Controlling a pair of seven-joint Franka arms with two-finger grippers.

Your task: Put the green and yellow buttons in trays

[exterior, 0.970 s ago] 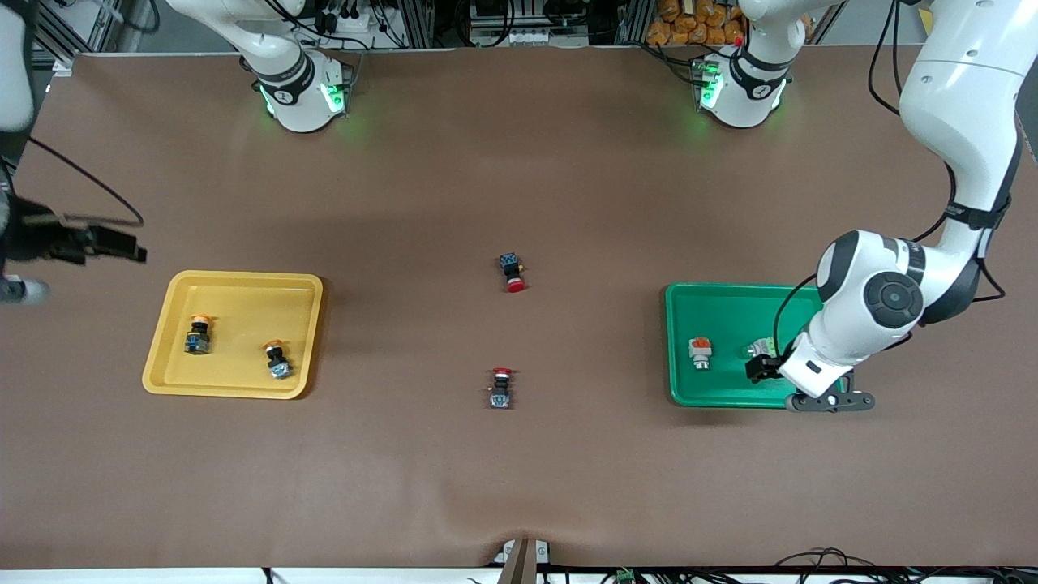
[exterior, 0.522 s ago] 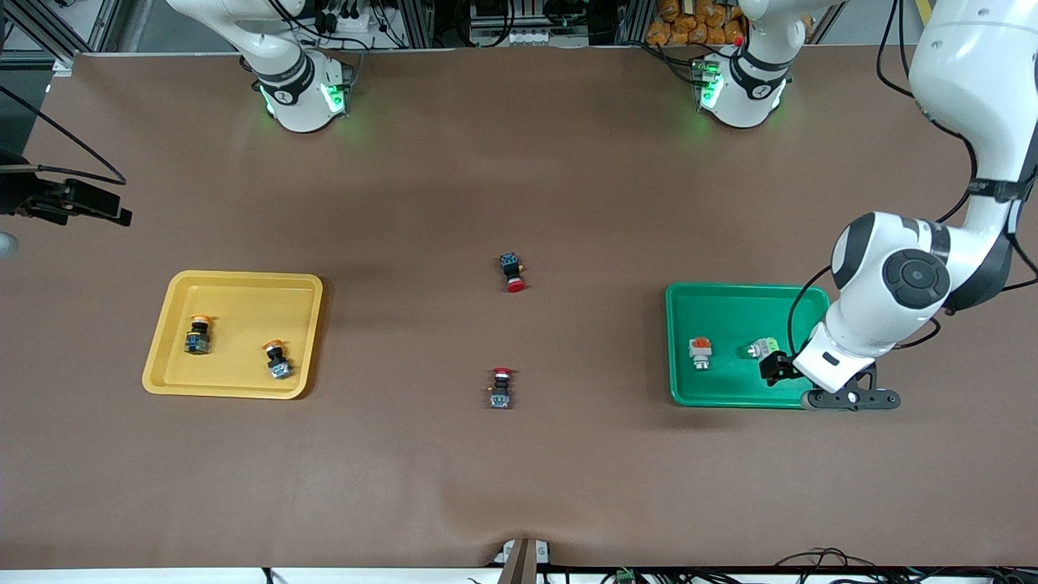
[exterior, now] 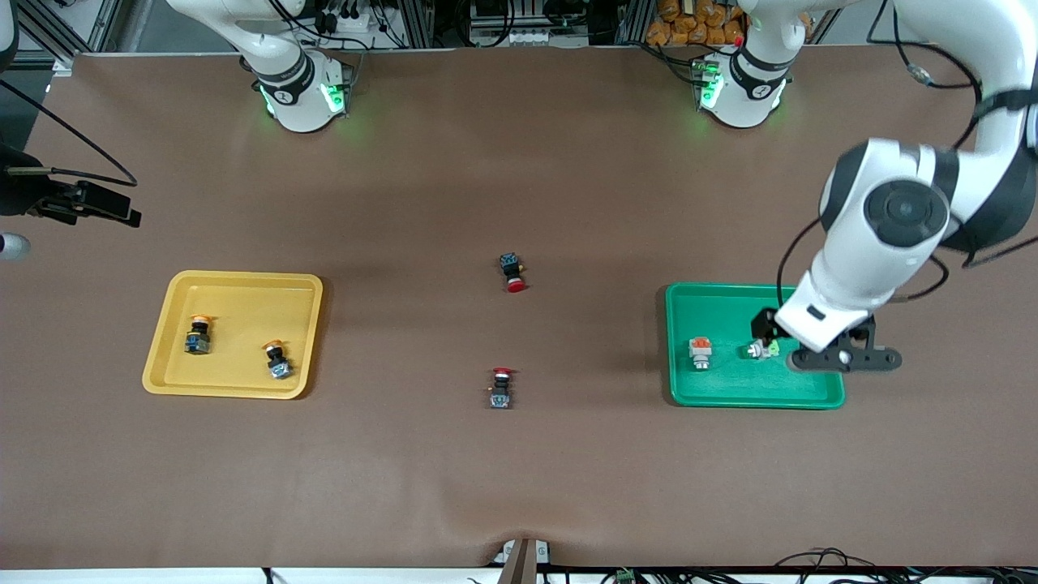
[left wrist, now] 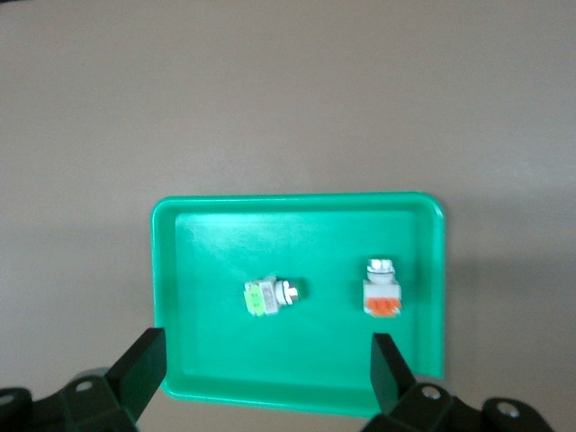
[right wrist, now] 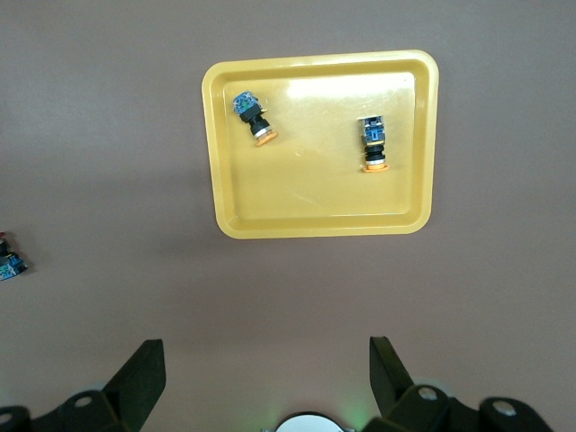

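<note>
step: sorting looking finished, buttons lying in yellow tray and green tray | left gripper hanging open, empty, over green tray | right gripper waiting open, near yellow tray | next: nothing calling for grasping; red-capped switches staying out

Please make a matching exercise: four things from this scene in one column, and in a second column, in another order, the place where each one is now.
1. yellow-capped buttons
2. grey-bodied buttons
3. red-capped switches
4. left gripper

A. in the green tray
B. on the bare table, between the trays
C. over the green tray, open, holding nothing
D. in the yellow tray

Pairs: 1-D, 2-A, 3-B, 4-C
</note>
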